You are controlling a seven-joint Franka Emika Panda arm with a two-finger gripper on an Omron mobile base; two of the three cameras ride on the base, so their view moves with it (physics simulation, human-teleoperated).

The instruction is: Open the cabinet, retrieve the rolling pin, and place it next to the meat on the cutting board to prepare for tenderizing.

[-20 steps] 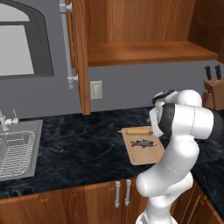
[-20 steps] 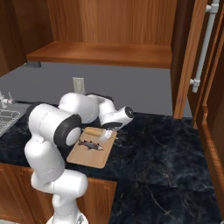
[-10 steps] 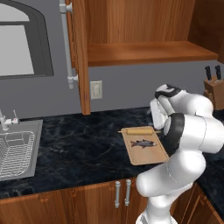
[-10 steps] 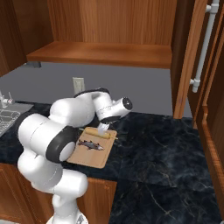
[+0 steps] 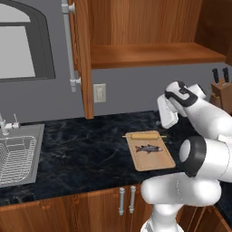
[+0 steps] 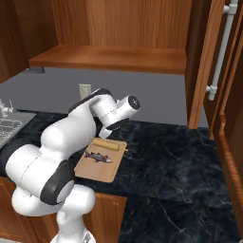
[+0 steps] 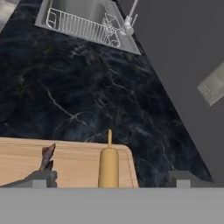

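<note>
While the rolling pin is lying flat across the far edge of the cutting board, just right of center in the left base view, its long axis is running left to right, parallel to the back wall, one narrow handle jutting past the board's right rim. Just in front of it, the meat is resting on the board and pointing the same way, close to the pin but not touching it. At center left of the right base view, the pin is sitting at the board's upper end with the fish-shaped piece below it. Above the board's right side, the gripper is hanging with its jaws spread wide and gripping nothing. At lower center of the hand view, the pin is pointing straight up the frame between the two dark fingertips, toward the sink at upper left. At the top of both base views, the cabinet is standing with both doors swung open, its shelf bare wood.
</note>
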